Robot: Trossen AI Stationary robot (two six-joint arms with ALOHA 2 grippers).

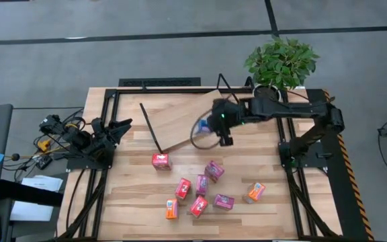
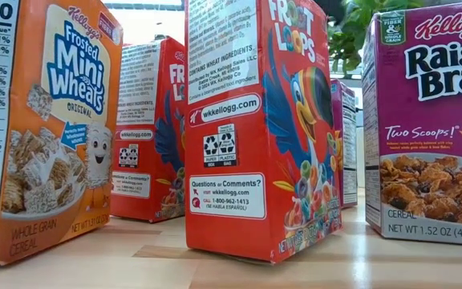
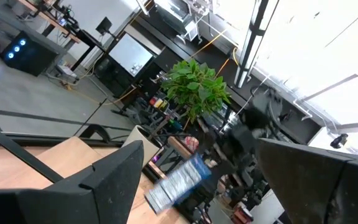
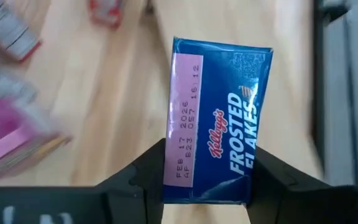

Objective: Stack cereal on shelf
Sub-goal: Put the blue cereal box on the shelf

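Observation:
My right gripper (image 1: 219,132) is over the table's middle, shut on a blue Frosted Flakes box (image 4: 219,118), which also shows in the high view (image 1: 205,126) and the left wrist view (image 3: 178,182). The box is above the right end of the tilted plywood shelf (image 1: 180,121), whose black rod frame (image 1: 150,126) stands at its left end. Several red, pink and orange cereal boxes stand on the table nearer the front, among them a red one (image 1: 161,160), a pink one (image 1: 213,169) and an orange one (image 1: 254,192). My left gripper (image 1: 118,130) waits open at the table's left edge. My right gripper pinches the blue box between its two fingers (image 4: 146,180), on the box's two broad faces. The box reaches out ahead of the fingers. It is lifted clear above the board and the table.
A potted plant (image 1: 281,62) stands at the far right corner behind the right arm. In the low view an orange Mini Wheats box (image 2: 46,128), a red Froot Loops box (image 2: 255,128) and a magenta Raisin Bran box (image 2: 427,120) stand close by. Cables lie off the table's left edge (image 1: 52,134).

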